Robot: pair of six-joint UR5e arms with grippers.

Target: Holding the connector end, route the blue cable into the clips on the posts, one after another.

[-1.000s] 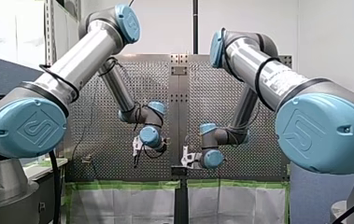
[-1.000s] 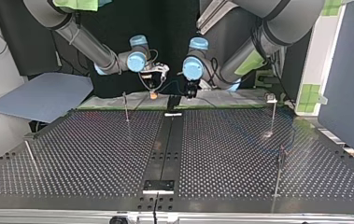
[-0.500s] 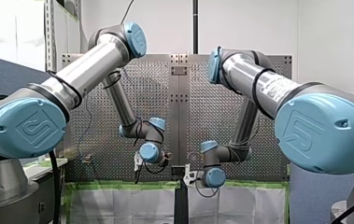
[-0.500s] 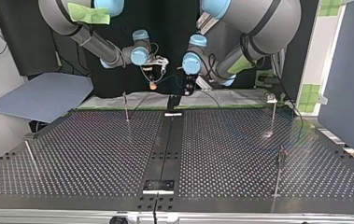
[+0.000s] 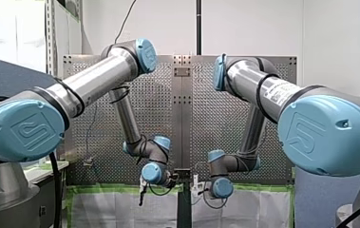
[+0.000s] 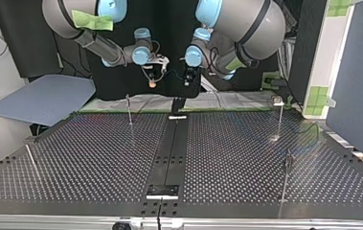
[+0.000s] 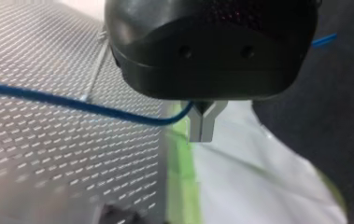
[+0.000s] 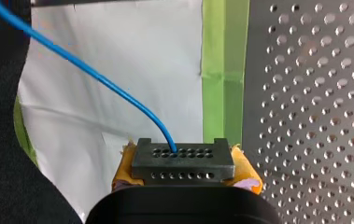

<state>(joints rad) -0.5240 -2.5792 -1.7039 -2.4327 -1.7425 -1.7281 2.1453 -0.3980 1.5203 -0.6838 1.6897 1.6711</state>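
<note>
Where the top view faces the arms, the perforated table [image 6: 97,158] fills the lower half. Thin posts [image 6: 280,115] stand well apart on it. My left arm [image 5: 97,78] and my right arm [image 5: 263,90] both bend down low in the front view. Their wrists hang close together near the table's middle seam, past the edge nearest the arms, above a white sheet [image 8: 118,70] edged with green tape [image 8: 223,70].

- **Right gripper** [image 8: 184,163]: its yellow pads [image 8: 125,165] are clamped on the black connector [image 8: 183,158], one pad on each side.
- **Left gripper** [image 7: 202,128]: its metal fingers are pressed together on the blue cable [image 7: 72,103], which enters the notch at their base.
- **Cable:** it comes out of the connector's holed face, curves away over the sheet, and spans the gap between the two grippers. It is in the air and clear of every post.
</note>
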